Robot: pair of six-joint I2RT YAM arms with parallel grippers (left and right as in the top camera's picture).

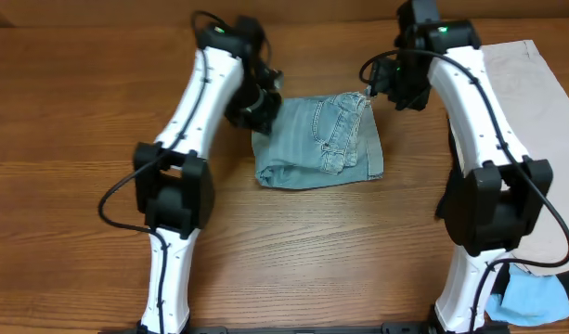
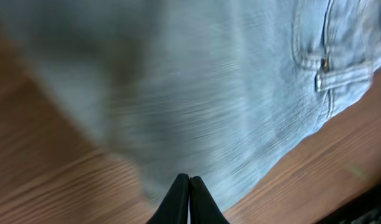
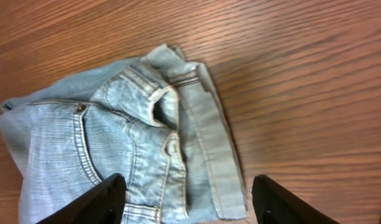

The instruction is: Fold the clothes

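The faded light-blue denim shorts [image 1: 319, 142] lie folded into a compact bundle at the middle back of the table. My left gripper [image 1: 254, 107] is at the bundle's upper left corner. In the left wrist view its fingers [image 2: 189, 182] are pressed shut, empty, just over the denim [image 2: 196, 81]. My right gripper [image 1: 395, 91] hovers off the bundle's upper right corner. In the right wrist view its fingers [image 3: 187, 199] are wide open above the waistband and belt loop [image 3: 159, 112], holding nothing.
A beige garment [image 1: 544, 139] lies spread at the right edge of the table, under the right arm. A pale-blue garment [image 1: 535, 299] sits at the bottom right corner. Bare wooden tabletop [image 1: 71, 121] extends to the left and front.
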